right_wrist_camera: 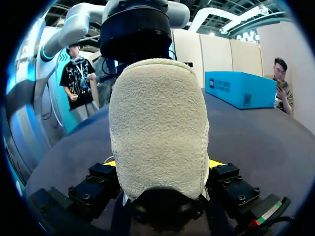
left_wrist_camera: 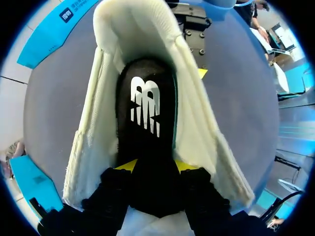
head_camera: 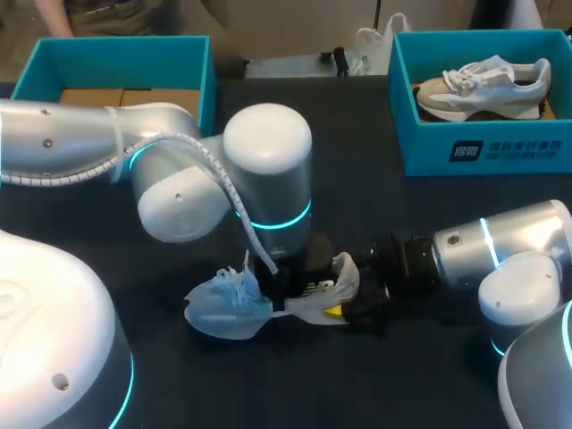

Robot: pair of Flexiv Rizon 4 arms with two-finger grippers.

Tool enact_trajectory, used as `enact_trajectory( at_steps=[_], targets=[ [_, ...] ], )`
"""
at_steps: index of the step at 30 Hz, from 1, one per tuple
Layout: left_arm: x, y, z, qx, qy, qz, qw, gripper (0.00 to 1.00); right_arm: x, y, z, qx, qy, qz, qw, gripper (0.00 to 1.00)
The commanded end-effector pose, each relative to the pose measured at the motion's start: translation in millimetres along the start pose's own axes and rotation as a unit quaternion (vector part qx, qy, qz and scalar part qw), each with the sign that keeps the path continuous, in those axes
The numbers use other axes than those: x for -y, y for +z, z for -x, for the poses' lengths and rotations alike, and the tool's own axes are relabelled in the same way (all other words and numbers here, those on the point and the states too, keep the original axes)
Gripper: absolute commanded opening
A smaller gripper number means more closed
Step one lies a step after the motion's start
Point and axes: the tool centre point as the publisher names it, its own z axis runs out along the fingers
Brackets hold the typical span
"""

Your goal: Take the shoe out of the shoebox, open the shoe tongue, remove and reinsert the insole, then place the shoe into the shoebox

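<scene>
Step in hand = insole part. Shoe [head_camera: 223, 308] is out of its box and sits on the desk [head_camera: 375, 214] btwn the two pincers. L pincer [left_wrist_camera: 155, 166] is down in the shoe's opening, a yellow tip on each side of the black insole [left_wrist_camera: 145, 108], pinching it as far as I can judge. The rest of the insole runs ahead of the pincer toward the heel, w/ cream lining flaring out on both sides. Can't tell from this whether it's coming out or going back in. R pincer [right_wrist_camera: 161, 163] is clamped on the cream suede heel [right_wrist_camera: 157, 123], one tip per side, heel standing right ahead of it, so it reads as the brace. Next move, my guess: if pulling, L draws the insole up and clear while R keeps the heel pinned. If reseating, L pushes it flat to the heel cup before letting go. Main risk is the shoe twisting if R's grip slips. Pose: L arm comes in from the left, wrist approx vertical, pincer pointing straight down. R arm comes in low from the right, approx level w/ the desk, pincer pointing along it at the heel. Empty teal shoebox [head_camera: 116, 54] is well beyond L pincer. Other teal shoebox [head_camera: 483, 147], well beyond R pincer, holds a beige sneaker [head_camera: 483, 85].
</scene>
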Motion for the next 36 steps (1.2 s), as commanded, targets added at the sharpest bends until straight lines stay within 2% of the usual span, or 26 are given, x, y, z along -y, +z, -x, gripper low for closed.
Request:
enact_trajectory(
  at_steps=[1, 2, 3, 4, 13, 17, 26, 31, 36],
  targets=[
    [5, 8, 2.5, 0.017, -0.011, 0.011, 1.0, 0.29, -1.1, 0, 1.0, 0.001, 0.001, -0.003, 1.0, 0.0],
    [5, 9, 5.0, 0.017, -0.016, 0.011, 1.0, 0.22, -1.1, 0, 1.0, 0.001, 0.001, -0.003, 1.0, 0.0],
    [5, 9, 7.7, 0.018, -0.022, 0.011, 1.0, 0.09, -1.1, 0, 1.0, 0.001, 0.001, -0.003, 1.0, 0.0],
    [5, 9, 10.1, 0.015, -0.027, 0.009, 0.999, 0.0, -1.1, 0, 1.0, 0.001, 0.001, -0.003, 1.0, 0.0],
    [3, -20, 14.2, -0.062, -0.048, -0.056, 0.995, 0.0, -1.1, 0, 1.0, 0.001, 0.001, -0.003, 1.0, 0.0],
    [4, -33, 12.1, -0.075, -0.045, -0.079, 0.993, 0.0, -1.1, 0, 1.0, 0.001, 0.001, -0.003, 1.0, 0.0],
    [8, -53, 7.4, -0.088, -0.034, -0.114, 0.989, 0.0, -1.1, 0, 1.0, 0.001, 0.001, -0.003, 1.0, 0.0],
    [9, -61, 6.7, -0.118, -0.029, -0.131, 0.984, 0.0, -1.1, 0, 1.0, 0.001, 0.001, -0.003, 1.0, 0.0],
    [10, -63, 6.0, -0.123, -0.023, -0.131, 0.984, 0.0, -1.1, 0, 1.0, 0.001, 0.001, -0.003, 1.0, 0.0]
  ],
)
